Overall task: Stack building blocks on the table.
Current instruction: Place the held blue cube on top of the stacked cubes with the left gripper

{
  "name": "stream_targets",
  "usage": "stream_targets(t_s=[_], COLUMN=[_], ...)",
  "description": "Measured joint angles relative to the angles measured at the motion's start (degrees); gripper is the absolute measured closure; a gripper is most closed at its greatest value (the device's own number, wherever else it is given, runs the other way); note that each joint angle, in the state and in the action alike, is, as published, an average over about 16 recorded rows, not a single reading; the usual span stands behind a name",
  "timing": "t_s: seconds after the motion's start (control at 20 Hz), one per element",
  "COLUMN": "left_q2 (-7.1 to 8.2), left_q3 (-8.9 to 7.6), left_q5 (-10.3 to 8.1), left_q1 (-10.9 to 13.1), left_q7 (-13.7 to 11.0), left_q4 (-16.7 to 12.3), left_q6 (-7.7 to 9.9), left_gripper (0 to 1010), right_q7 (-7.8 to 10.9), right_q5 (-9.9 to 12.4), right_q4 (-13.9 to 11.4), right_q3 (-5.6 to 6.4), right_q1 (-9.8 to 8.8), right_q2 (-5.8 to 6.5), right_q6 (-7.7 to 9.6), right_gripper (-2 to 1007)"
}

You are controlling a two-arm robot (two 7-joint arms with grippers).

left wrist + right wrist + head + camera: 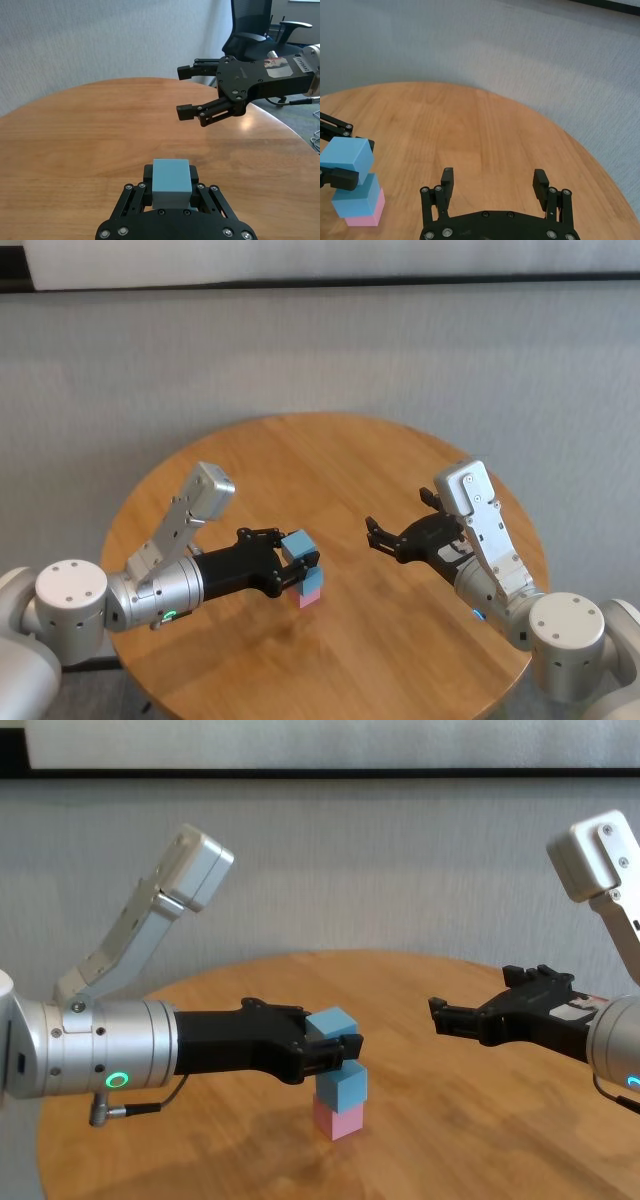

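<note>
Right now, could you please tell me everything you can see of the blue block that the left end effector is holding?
The held blue block is a small matte light-blue cube with crisp edges, gripped on two opposite sides by the left end effector. It sits slightly skewed, just above the second blue block, which rests on the pink block on the table. Whether the held block already touches the one beneath cannot be told.

Bare table (340, 470) between both arms
</note>
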Motion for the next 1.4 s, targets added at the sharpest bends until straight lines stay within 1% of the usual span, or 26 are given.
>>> stream_targets(t_s=[0.55,1.4], left_q2=[-0.27,-0.37], left_q3=[0.67,1.33], left_q5=[-0.8,-0.83], left_q1=[-0.7,-1.1], left_q7=[0.0,0.3], left_q4=[1.5,2.1], left_q6=[-0.21,0.14], left_gripper=[608,608], right_q7=[0.0,0.0], right_q5=[0.0,0.0], right_q4=[0.0,0.0], right_q3=[0.0,0.0], right_q1=[0.0,0.0], right_q2=[0.0,0.0], right_q6=[0.0,0.0], right_gripper=[5,5])
